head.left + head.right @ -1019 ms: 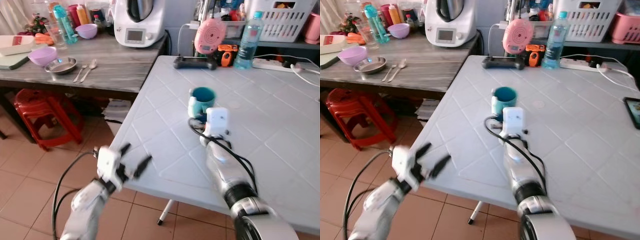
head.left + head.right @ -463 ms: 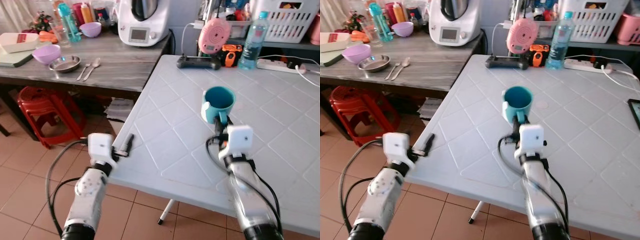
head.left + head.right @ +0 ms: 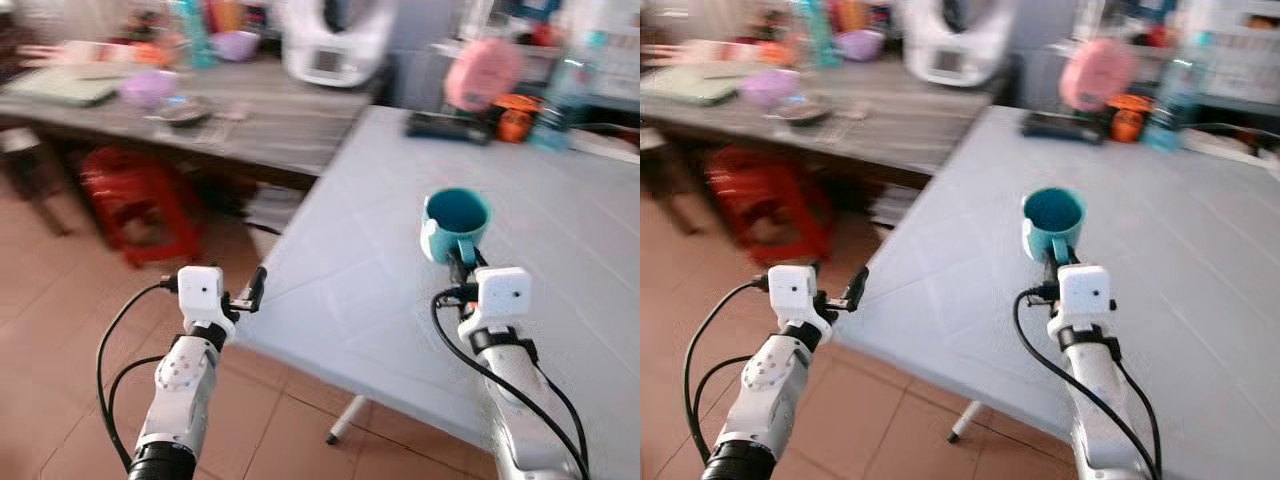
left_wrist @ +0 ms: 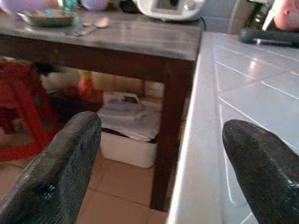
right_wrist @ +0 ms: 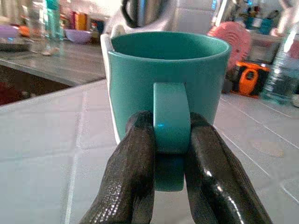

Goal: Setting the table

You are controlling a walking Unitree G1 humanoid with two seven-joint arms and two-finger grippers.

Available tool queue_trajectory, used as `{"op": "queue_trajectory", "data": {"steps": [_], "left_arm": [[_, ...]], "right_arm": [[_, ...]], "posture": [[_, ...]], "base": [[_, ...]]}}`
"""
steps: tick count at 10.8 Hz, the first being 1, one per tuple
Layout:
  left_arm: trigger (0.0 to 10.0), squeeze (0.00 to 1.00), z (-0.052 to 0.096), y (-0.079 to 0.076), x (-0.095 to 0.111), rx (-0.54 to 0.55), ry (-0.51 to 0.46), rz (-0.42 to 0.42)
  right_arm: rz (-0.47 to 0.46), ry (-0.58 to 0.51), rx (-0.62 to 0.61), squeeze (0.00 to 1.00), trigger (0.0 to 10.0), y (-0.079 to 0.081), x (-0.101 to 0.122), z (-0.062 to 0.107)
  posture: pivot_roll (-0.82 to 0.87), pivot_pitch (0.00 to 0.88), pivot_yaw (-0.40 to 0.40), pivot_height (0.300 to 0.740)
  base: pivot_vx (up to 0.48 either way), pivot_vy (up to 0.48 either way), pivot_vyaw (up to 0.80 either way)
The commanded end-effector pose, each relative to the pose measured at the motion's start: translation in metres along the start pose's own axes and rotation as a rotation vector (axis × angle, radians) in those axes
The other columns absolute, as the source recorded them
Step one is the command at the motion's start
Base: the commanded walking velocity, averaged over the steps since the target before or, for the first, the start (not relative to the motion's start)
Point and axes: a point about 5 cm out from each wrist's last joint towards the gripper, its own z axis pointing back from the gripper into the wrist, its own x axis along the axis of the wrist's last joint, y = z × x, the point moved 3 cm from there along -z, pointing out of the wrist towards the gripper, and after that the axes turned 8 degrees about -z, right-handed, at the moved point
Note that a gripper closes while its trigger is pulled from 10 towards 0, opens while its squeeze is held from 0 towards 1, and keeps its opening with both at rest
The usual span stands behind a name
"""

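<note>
The mug [image 5: 168, 84] is teal all over, handle included, with a white strip down one side. The right gripper [image 5: 170, 154] pinching its handle has glossy black fingers [image 5: 133, 177]; the left gripper [image 4: 159, 154] is matte black. The table [image 3: 380, 280] is pale grey-white with a diamond grid of grooves. Beyond its far left corner, a red stool [image 3: 140, 195] stands under a grey wood-grain counter [image 4: 140, 39]. The floor tiles [image 3: 60, 340] are terracotta.

Glossy teal mug [image 5: 168, 84], seemingly ceramic; smooth white table [image 3: 560, 260]; matt wooden counter [image 4: 140, 39]
</note>
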Motion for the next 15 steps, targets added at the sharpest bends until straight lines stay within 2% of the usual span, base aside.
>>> {"op": "queue_trajectory", "data": {"steps": [1, 7, 10, 15], "left_arm": [[10.0, 0.00, -0.001, 0.003, 0.001, 0.010, -0.006, -0.007], [10.0, 0.00, -0.001, 0.015, -0.002, 0.073, 0.007, -0.011], [10.0, 0.00, -0.001, 0.017, -0.006, 0.079, 0.030, -0.007], [10.0, 0.00, -0.003, 0.013, -0.008, 0.047, 0.030, -0.004]], "right_arm": [[-0.008, -0.022, 0.007, 0.00, 10.0, 0.002, 0.008, -0.001], [-0.027, -0.017, 0.065, 0.00, 10.0, 0.014, 0.013, -0.002], [-0.077, -0.008, 0.049, 0.00, 10.0, 0.014, 0.012, 0.001], [-0.092, 0.005, 0.047, 0.00, 10.0, 0.017, 0.010, -0.001]], "posture": [[0.01, 0.000, 0.054, 0.740], [0.02, 0.004, 0.051, 0.740], [0.02, 0.007, 0.055, 0.740], [0.02, 0.004, 0.058, 0.740]], "base": [[0.000, 0.000, 0.80], [0.000, 0.000, 0.80], [0.000, 0.000, 0.00], [0.000, 0.401, -0.80]]}}
